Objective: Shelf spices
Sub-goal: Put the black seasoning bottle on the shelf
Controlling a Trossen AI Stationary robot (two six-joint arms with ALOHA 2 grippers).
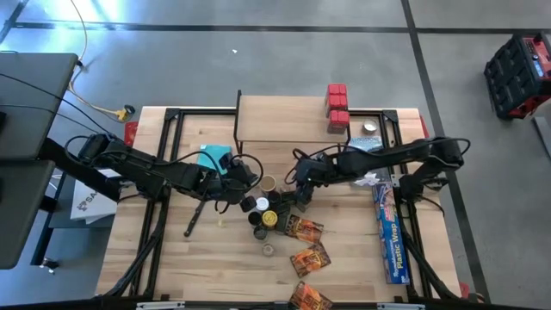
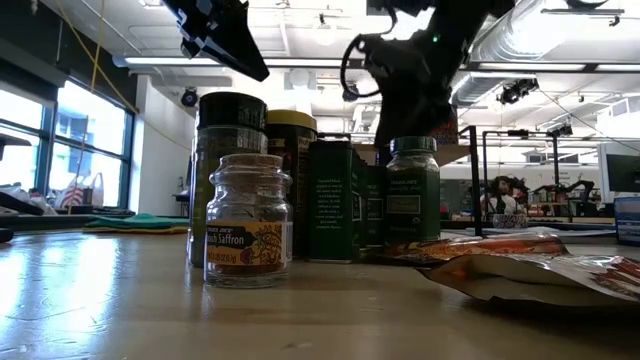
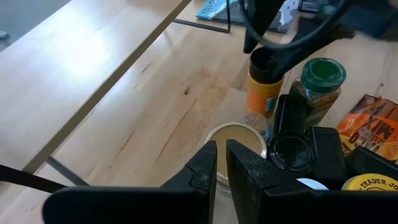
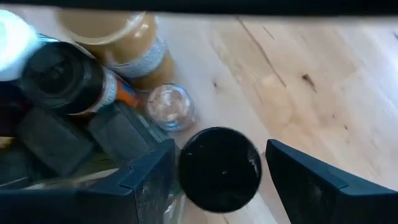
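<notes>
Black left fingers (image 3: 221,163), nearly closed and empty, hover over the tan-lidded jar (image 3: 236,140) in the jar cluster (image 1: 265,215) on the desk (image 1: 172,258), below the shelf (image 1: 280,116). Right fingers (image 4: 217,165) stand wide around a black-lidded jar (image 4: 219,168). Closing off-centre could topple neighbours; the arms risk colliding.

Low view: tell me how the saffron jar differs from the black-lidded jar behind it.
The saffron jar is shorter; the black-lidded jar rises well above it. The saffron jar is clear glass with an orange label; the black-lidded jar looks dark. Both stand upright on the table.
</notes>
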